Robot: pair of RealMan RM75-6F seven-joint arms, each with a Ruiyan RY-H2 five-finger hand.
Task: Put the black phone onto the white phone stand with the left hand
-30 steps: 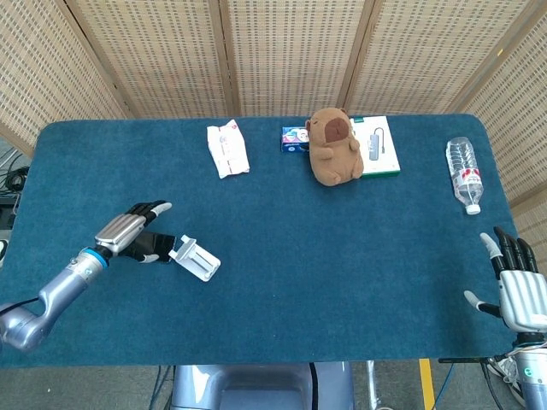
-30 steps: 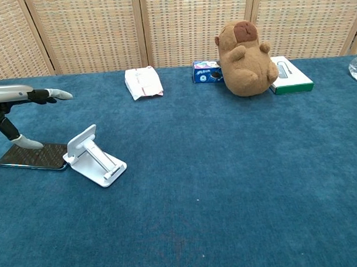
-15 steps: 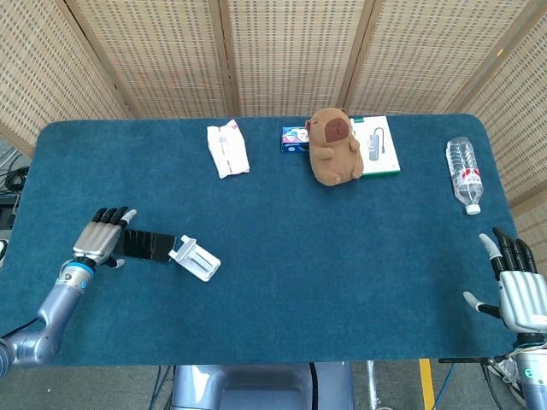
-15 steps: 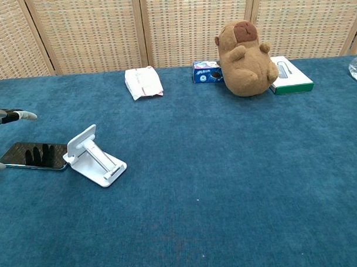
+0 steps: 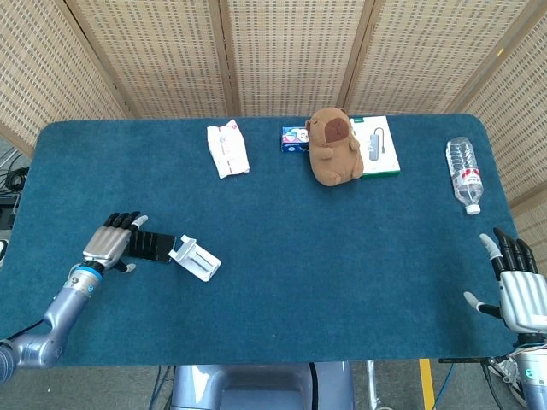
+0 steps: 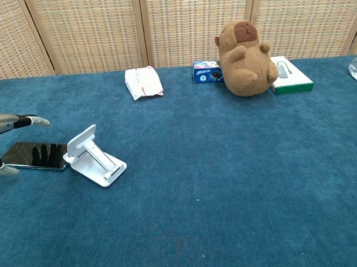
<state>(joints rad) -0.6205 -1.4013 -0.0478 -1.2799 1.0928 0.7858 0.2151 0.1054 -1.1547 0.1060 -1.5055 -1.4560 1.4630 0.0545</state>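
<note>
The black phone (image 5: 154, 247) (image 6: 37, 156) lies flat on the blue cloth, its right end against the white phone stand (image 5: 195, 258) (image 6: 93, 156). My left hand (image 5: 111, 241) (image 6: 7, 123) hovers over the phone's left end with fingers spread and holds nothing. In the chest view only the front of the hand shows at the left edge, above the phone. My right hand (image 5: 517, 288) hovers open near the table's near right corner, far from both things.
Along the far edge lie a white packet (image 5: 227, 149), a small blue box (image 5: 295, 138), a brown plush toy (image 5: 332, 147) and a green-edged white box (image 5: 379, 147). A plastic bottle (image 5: 464, 173) lies at the far right. Wicker screens stand behind the table.
My left hand pulled back left off the phone, then came partway right again over its left end. The phone and stand have not moved. The right hand is still.
</note>
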